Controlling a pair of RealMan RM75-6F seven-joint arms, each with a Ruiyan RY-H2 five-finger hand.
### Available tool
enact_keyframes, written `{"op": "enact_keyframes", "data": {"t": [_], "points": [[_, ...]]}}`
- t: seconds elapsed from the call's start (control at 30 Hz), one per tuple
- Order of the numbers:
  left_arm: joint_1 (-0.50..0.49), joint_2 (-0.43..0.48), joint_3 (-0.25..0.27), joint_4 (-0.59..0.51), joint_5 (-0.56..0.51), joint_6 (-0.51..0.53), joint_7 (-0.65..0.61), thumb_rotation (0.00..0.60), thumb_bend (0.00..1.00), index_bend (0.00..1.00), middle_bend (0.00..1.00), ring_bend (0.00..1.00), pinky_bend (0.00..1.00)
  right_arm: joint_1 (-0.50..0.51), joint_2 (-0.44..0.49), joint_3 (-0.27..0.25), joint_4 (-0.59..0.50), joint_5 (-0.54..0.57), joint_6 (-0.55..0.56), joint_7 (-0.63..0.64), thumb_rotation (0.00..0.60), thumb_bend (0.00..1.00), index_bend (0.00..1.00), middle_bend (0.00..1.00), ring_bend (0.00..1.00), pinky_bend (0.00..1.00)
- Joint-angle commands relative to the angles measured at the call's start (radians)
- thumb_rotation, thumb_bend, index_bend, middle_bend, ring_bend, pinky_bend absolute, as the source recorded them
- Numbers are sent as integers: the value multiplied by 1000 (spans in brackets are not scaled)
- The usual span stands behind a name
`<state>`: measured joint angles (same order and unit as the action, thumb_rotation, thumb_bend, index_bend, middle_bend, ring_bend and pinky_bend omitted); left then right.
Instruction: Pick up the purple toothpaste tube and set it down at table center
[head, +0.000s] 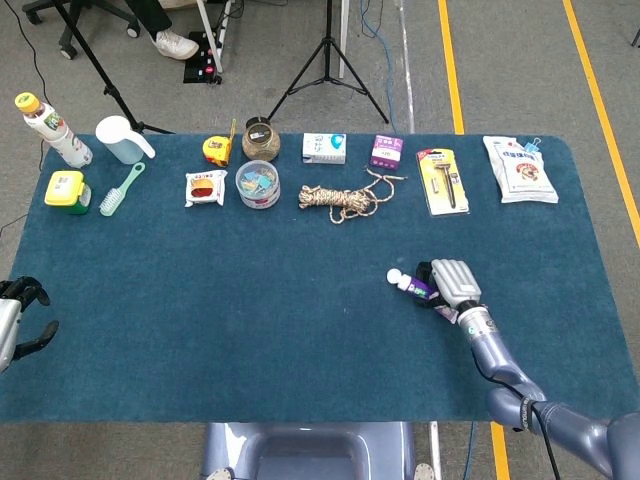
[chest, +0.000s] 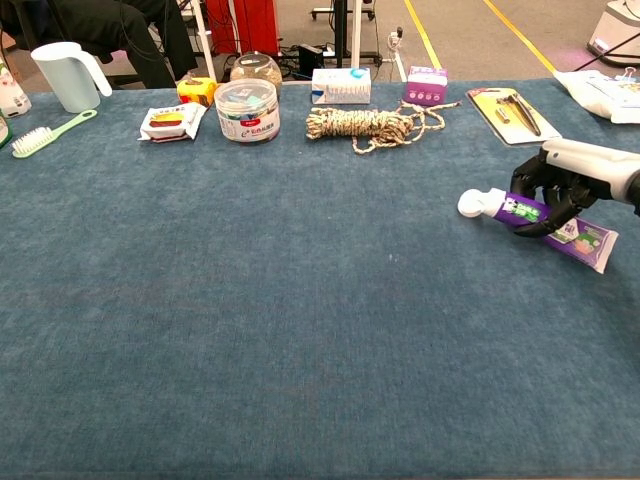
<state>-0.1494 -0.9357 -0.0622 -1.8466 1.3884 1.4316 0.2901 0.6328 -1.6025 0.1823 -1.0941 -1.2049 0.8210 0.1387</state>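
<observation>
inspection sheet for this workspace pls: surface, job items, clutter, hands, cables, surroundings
Surface: dark blue cloth-covered table.
Job's things: purple toothpaste tube with white cap, right of centre, held by the right hand.
Clutter: along the far edge, coiled rope, clear plastic jar, small purple box, green brush, white jug, drink bottle.
Hands: right hand grips the tube; left hand at the left edge, fingers apart, holding nothing.
Cables: several on the floor beyond the table.
Surroundings: tripod, yellow floor lines.
</observation>
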Motion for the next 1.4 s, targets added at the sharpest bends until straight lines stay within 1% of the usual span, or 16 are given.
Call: {"op": "enact_keyframes", "data": {"t": [0.03,0.17,0.2,0.27,0.43,0.53,0.63,0.87,1.0,1.2,1.27,1.4], "points": [[0,1,0,0,1,1,0,539,268,461,344,323,392,-10,8,11,-19,-12,13,57,600,347,636,665,758,709],[-2,1,-1,-3,5,-1,-1,539,268,462,344,323,389,-24,28,14,-47,-48,46,124,600,348,674,714,810,767],[-9,0,-2,-7,16,-5,2,539,268,462,344,323,388,-34,40,20,-76,-68,79,157,600,349,680,722,821,779],[-14,0,-4,-12,22,-8,7,539,268,462,344,323,388,-47,57,16,-106,-103,118,191,600,348,692,741,846,814],[-31,1,-10,-23,37,-20,15,538,268,462,344,323,388,-59,89,6,-164,-157,165,239,600,348,708,783,916,906],[-53,4,-13,-40,55,-44,16,539,268,462,343,323,388,-65,113,-8,-214,-204,202,246,600,348,716,804,956,945],[-80,10,-18,-58,81,-71,25,539,268,462,344,324,388,-64,132,-20,-259,-233,218,227,600,348,722,818,987,970],[-148,9,-34,-91,115,-141,78,533,268,457,344,328,388,-52,166,-41,-352,-250,200,164,600,348,735,873,1000,999],[-208,-18,-50,-97,130,-201,124,524,268,409,326,313,388,-37,190,-48,-422,-255,180,120,600,348,740,897,1000,1000],[-298,-77,-67,-88,123,-300,217,505,268,257,227,224,388,-14,226,-42,-524,-234,145,65,600,348,748,919,1000,1000],[-329,-103,-70,-83,117,-335,267,488,268,212,184,183,379,-5,235,-42,-554,-225,133,38,600,348,749,924,1000,1000],[-380,-162,-79,-74,107,-376,343,445,268,162,126,129,362,6,239,-32,-597,-199,124,-6,600,348,750,933,1000,1000]]}}
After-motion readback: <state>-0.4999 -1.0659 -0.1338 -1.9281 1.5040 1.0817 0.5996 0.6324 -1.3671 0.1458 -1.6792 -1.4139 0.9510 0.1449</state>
